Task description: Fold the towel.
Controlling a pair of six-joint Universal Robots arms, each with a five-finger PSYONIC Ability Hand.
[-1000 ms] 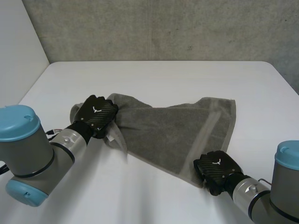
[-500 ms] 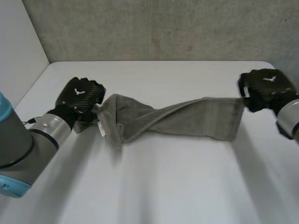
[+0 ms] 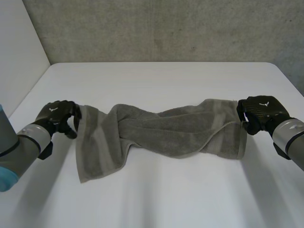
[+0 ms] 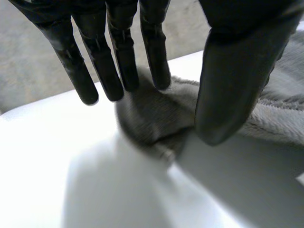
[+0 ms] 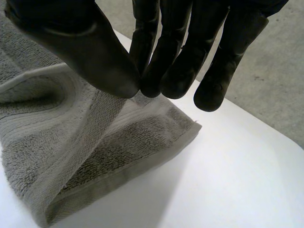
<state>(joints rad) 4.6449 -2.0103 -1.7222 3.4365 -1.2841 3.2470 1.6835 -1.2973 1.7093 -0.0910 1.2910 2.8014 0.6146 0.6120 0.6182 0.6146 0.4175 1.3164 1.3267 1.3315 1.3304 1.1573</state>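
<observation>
Across the middle of the table (image 3: 156, 78), a grey towel (image 3: 180, 128) is lying stretched from side to side between the two hands. Its middle is bunching into a loose twist. Its left part is spreading flat toward the near edge, and its right end is lying doubled over itself. A paler woven band is showing near each end.

Left hand (image 3: 56, 114): it is sitting at the towel's far left corner, low over the table. In the left wrist view, the fingers (image 4: 118, 61) are reaching out straight and the thumb (image 4: 228, 85) is standing well apart from them, so the hand is wide and is gripping nothing. The towel (image 4: 152, 118) corner is lying on the table (image 4: 61, 161) beneath the gap. Whether a fingertip is touching the cloth cannot be told.

Right hand (image 3: 262, 110): it is sitting at the towel's far right corner. In the right wrist view, the thumb (image 5: 90, 47) is meeting the fingertips (image 5: 152, 80) and pinching the towel (image 5: 71, 142) by its edge. The cloth is rising from the table (image 5: 237, 180) to that pinch in a soft fold.

The left arm (image 3: 23, 147) and the right arm (image 3: 292, 142) are coming in from the near corners. A grey wall (image 3: 166, 28) is standing behind the table.
</observation>
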